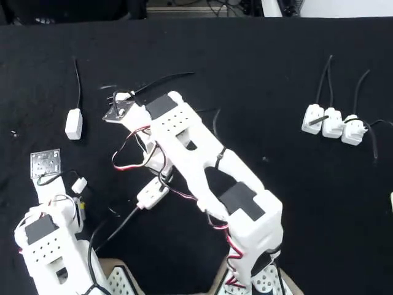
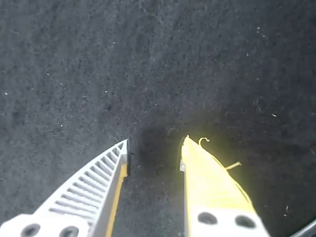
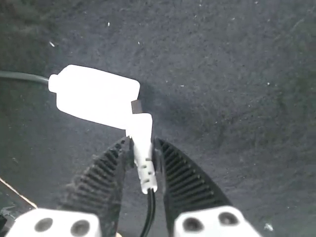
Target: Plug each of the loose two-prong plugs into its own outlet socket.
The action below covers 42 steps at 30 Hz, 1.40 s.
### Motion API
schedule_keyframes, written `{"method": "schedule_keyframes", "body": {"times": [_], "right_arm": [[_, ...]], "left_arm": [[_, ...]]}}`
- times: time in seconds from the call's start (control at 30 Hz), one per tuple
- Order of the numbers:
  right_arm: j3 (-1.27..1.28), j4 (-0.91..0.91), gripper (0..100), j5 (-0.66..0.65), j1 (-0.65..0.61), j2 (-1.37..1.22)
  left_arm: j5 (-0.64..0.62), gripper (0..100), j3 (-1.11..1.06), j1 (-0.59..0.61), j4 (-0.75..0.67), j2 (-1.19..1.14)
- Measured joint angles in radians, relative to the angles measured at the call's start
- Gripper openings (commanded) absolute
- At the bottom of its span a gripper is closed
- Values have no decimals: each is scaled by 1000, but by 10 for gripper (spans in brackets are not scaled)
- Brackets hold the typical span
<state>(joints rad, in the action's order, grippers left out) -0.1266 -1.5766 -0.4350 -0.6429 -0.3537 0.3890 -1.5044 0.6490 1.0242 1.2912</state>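
The right end effector [image 3: 141, 144] was clenched on a two-prong plug [image 3: 142, 127] just short of a socket [image 3: 94, 96], not yet seated; the left end effector [image 2: 155, 148] hung released above the counter [image 2: 197, 59]. Another white piece [image 1: 152, 193] apparently awaited plugging

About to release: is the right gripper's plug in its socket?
Out. The plug sits clamped in the right gripper, a prong bare beside the socket; in the high view the arm hides the plug.
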Motion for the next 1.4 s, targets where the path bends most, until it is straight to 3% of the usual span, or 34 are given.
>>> {"method": "schedule_keyframes", "body": {"times": [0.4,0.9,1.4], "right_arm": [[-44,-101,10,84,-2,0],[-44,-103,10,158,-46,0],[-126,-109,10,164,-54,-107]], "left_arm": [[0,180,0,0,0,0],[0,179,0,0,0,0],[-2,179,0,26,0,0]]}}
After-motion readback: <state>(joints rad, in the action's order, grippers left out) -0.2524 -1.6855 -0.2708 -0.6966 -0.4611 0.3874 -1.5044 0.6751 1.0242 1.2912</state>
